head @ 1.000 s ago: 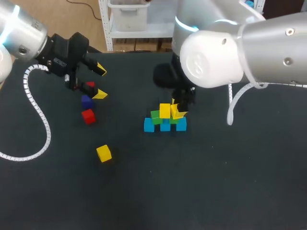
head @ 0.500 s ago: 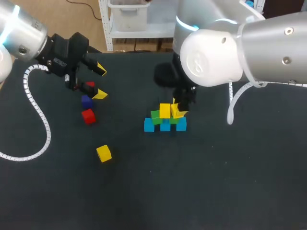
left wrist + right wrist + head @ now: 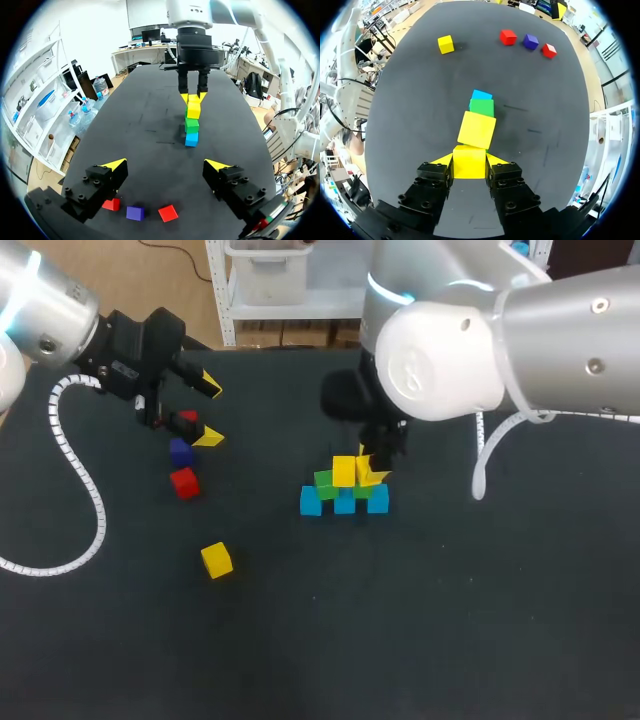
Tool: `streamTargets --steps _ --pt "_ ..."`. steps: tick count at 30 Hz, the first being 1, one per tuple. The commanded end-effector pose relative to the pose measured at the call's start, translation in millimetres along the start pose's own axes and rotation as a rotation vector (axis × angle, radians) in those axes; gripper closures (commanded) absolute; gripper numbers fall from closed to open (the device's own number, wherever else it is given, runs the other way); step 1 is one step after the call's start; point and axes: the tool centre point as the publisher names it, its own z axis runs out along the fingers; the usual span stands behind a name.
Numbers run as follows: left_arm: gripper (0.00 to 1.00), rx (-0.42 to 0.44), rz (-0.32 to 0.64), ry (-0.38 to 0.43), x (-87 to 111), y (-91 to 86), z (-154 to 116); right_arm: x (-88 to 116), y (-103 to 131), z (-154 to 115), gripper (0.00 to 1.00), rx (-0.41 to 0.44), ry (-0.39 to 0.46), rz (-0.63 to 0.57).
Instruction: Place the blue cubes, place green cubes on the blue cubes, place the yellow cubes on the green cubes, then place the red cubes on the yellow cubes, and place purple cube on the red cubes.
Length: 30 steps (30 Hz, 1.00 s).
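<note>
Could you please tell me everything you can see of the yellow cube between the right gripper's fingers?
The yellow cube is a plain, matte, sharp-edged block. The right gripper is shut on two opposite sides, holding it level at the stack's third tier, close beside a second yellow cube above the green cubes. Its underside is hidden.

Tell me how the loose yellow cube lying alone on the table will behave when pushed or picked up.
The loose yellow cube has flat faces and square edges, so it would probably slide, not roll. It looks rigid: the held yellow cube shows no dent in the right gripper. Small against that gripper, so likely light.
</note>
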Motion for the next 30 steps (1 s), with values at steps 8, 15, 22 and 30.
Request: streamTargets --steps 8,15,22,30 --pt "0.00 0.001 0.004 -0.005 1.4 0.9 0.5 -0.7 -4.5 1.6 1.00 0.001 -0.005 0.006" --pt "0.00 0.001 0.004 -0.005 1.4 0.9 0.5 -0.7 -5.1 1.3 1.00 0.001 -0.004 0.009" --pt "0.00 0.001 0.004 -0.005 1.4 0.9 0.5 -0.1 -4.8 0.2 1.00 0.003 0.000 0.015" --pt "0.00 0.001 0.004 -0.005 1.4 0.9 0.5 0.2 -4.7 -0.4 1.00 -0.001 0.006 0.018"
